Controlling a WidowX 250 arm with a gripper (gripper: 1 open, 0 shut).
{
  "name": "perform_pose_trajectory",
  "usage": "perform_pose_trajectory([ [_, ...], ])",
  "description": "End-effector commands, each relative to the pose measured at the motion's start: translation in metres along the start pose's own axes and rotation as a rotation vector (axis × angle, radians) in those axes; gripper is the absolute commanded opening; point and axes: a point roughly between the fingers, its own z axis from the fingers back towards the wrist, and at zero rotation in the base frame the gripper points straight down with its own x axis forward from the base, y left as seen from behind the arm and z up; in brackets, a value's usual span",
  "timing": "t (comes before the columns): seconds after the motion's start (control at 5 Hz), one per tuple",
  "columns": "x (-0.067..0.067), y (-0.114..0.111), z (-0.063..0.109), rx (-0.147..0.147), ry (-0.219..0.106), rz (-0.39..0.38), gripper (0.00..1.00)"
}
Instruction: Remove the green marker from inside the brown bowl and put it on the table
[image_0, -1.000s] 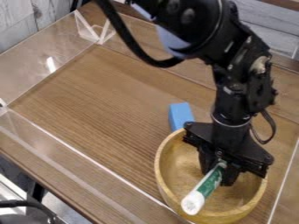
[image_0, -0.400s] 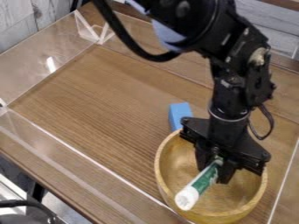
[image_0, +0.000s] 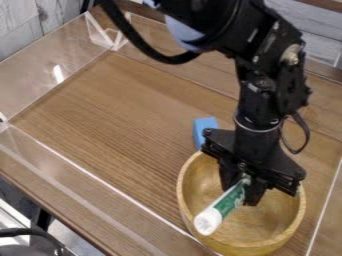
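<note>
Brown wood-grain table (image_0: 107, 120) with clear acrylic walls around the edges, and a black arm coming in from the top of the shot. The wooden bowl (image_0: 194, 180) sits near the front right corner, with a small blue block (image_0: 205, 131) just beside its far rim.

The gripper (image_0: 249, 186) points straight down into the bowl and its jaws are clamped on the upper end of the marker (image_0: 219, 208). The marker hangs at a slant, white cap end low toward the front-left rim, green barrel running up into the fingers. I can't tell whether the cap end is touching the bowl or just clear of it.

So my read is we're in the lift-out step: grabbed, but not out of the bowl yet. Next move needs more height so the dangling cap end clears that thick rim, then a slide over to open table and a set-down. The blue block is close, so I'd steer around it.

Versus a second ago: the gripper has shifted a bit left and maybe slightly up, and the marker came along, its cap end now sitting further left in the bowl. Bowl and block haven't budged.
</note>
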Motion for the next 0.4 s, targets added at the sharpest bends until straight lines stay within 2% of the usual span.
perform_pose_trajectory([
  [0.0, 0.0135, 0.0002, 0.0245, -0.025, -0.078, 0.003, 0.00],
  [0.2, 0.0125, 0.0057, 0.0329, -0.015, -0.076, -0.002, 0.00],
])
